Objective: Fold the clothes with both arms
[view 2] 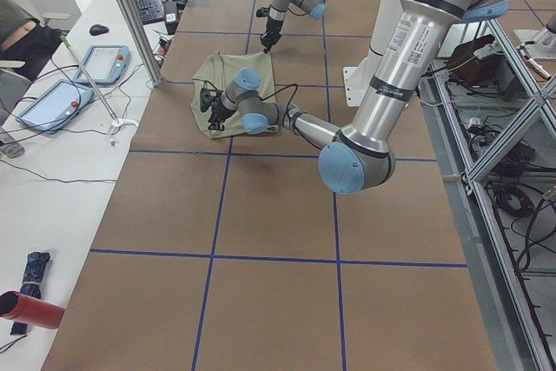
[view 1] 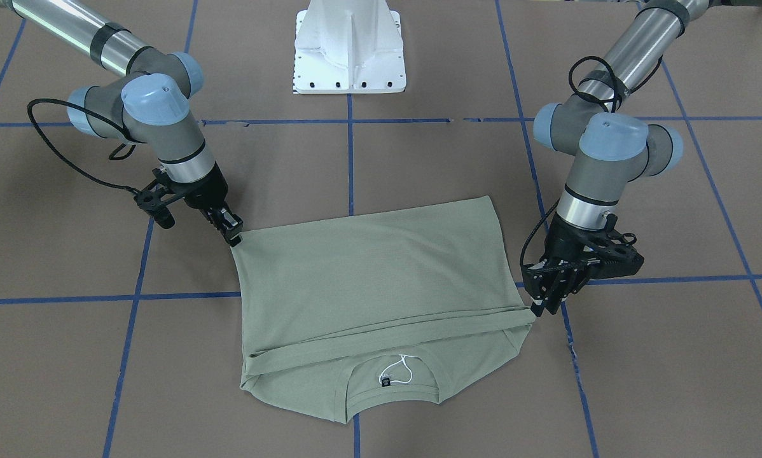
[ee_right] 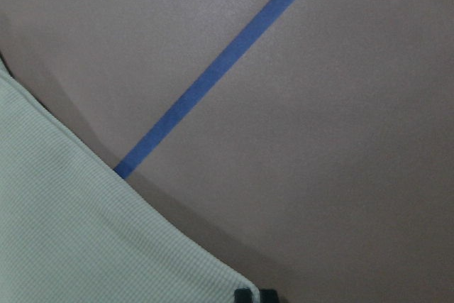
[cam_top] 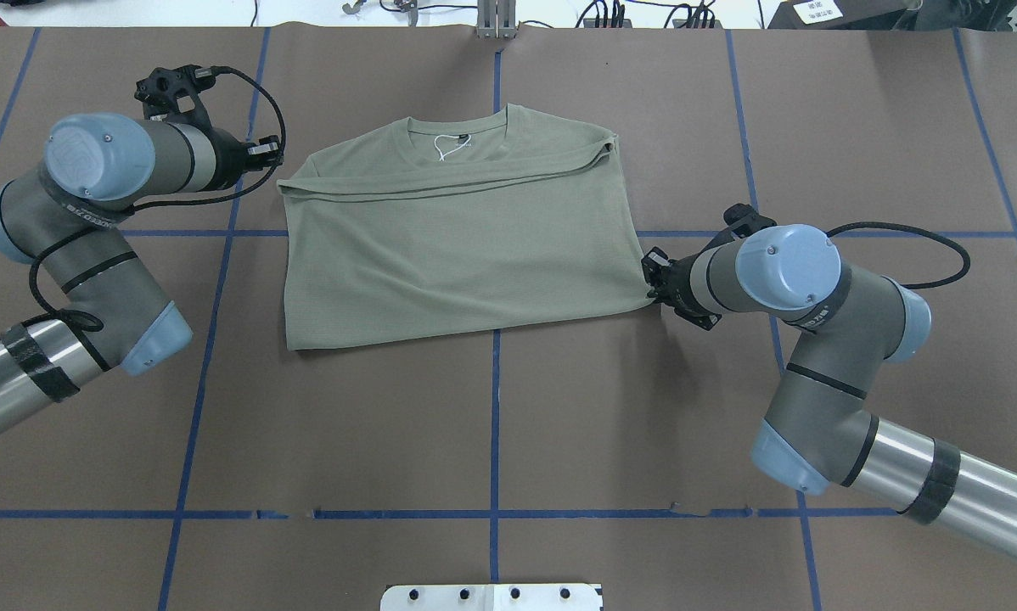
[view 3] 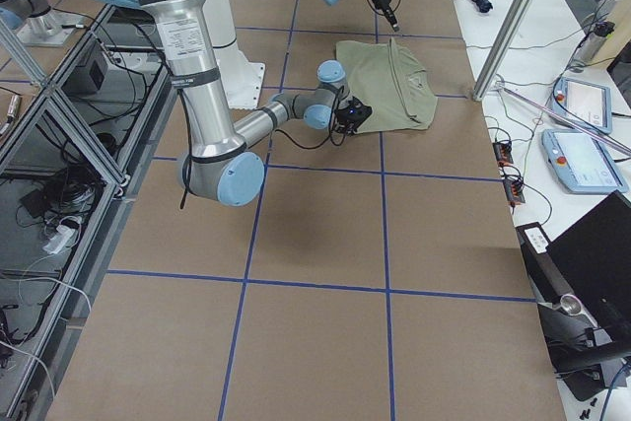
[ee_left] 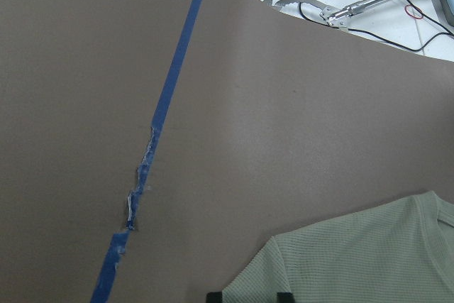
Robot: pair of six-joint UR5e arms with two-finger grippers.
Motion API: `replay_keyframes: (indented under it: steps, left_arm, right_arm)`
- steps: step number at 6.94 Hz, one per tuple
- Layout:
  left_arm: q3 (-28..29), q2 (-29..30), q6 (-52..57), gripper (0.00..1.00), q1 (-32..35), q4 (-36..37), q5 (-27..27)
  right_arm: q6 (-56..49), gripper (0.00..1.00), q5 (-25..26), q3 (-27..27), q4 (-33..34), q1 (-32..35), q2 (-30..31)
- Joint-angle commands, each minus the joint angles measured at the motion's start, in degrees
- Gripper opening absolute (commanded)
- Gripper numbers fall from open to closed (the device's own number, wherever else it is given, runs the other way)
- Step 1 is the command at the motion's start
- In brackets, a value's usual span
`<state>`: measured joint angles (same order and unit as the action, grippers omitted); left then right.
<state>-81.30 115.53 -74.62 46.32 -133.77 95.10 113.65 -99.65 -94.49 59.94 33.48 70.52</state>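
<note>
The sage-green shirt (view 1: 381,273) lies flat on the brown table, folded once, its lower part laid up toward the neck. The neck with black label and white string (view 1: 397,375) stays uncovered. It also shows in the overhead view (cam_top: 457,255). My right gripper (view 1: 235,238) is shut on a corner of the folded edge and pulls it into a point; it shows in the overhead view (cam_top: 648,276) and the right wrist view (ee_right: 256,296). My left gripper (view 1: 542,307) hovers above the shirt's shoulder-side corner. Its fingertips stand apart with the shirt's edge (ee_left: 355,260) below them.
The white pedestal base (view 1: 349,51) stands behind the shirt on the robot's side. Blue tape lines (cam_top: 495,424) cross the brown table. A side table with tablets (view 2: 48,102) and a metal pole (view 2: 130,15) stand past the table's far edge.
</note>
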Motion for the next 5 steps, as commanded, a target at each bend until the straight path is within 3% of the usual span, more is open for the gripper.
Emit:
replay_keyframes:
  steps: [1, 4, 5]
  left_arm:
    - [0.00, 0.05, 0.00, 0.37, 0.00, 0.00, 0.00]
    - [-2.18, 0.14, -0.79, 0.38, -0.35, 0.09, 0.44]
    - [-6.37, -1.00, -0.97, 0.56, -0.70, 0.61, 3.66]
  right_arm:
    - [-0.01, 0.00, -0.28, -4.62, 0.35, 0.01, 1.45]
    - [5.84, 0.00, -2.39, -16.56, 0.61, -4.44, 10.57]
    - [10.14, 0.00, -2.39, -22.69, 0.70, -7.43, 15.21]
